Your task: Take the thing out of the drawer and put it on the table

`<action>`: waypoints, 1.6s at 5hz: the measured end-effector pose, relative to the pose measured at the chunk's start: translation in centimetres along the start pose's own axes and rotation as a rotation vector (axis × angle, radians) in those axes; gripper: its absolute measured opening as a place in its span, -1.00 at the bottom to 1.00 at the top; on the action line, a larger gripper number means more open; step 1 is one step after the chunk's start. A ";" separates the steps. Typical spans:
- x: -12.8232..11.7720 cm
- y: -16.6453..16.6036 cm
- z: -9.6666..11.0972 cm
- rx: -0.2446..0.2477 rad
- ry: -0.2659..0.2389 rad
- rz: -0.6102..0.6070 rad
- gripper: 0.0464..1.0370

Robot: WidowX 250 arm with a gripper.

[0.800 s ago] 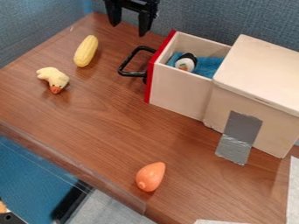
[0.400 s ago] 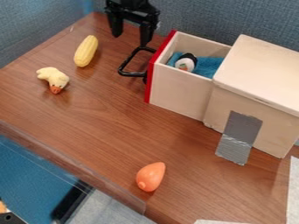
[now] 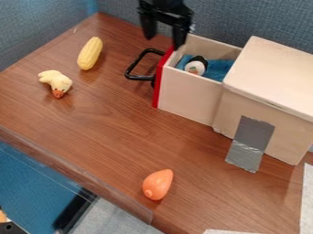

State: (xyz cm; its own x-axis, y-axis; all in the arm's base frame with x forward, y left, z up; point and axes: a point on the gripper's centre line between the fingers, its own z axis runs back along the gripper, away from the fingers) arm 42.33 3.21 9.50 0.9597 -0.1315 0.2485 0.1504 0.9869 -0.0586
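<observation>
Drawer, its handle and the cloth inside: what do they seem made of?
Drawer: likely wood, pale, smooth and matte, its front red, perhaps painted.
Handle: black with slight shine; plastic or coated metal, can't tell.
Cloth: blue, soft-looking and rumpled, so probably fabric.

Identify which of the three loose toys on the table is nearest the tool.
The ridged yellow corn cob; the duck and the orange toy lie farther from the tool.

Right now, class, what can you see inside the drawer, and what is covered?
The drawer holds a blue cloth with a small black-and-white toy on it. Anything under the cloth is covered, and the near wall hides the bottom there.
</observation>
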 end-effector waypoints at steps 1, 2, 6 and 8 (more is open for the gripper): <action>0.7 -2.1 0.0 -0.033 -0.013 -0.064 0.92; 2.2 -4.2 0.8 -0.039 -0.041 -0.137 0.92; 2.0 -5.0 -3.0 0.001 0.073 -0.156 0.92; 0.2 -4.8 -4.3 -0.001 0.135 -0.168 0.32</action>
State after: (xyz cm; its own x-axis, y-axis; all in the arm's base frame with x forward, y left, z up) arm 42.81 -1.91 5.67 0.9443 -0.3052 0.1227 0.3107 0.9501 -0.0281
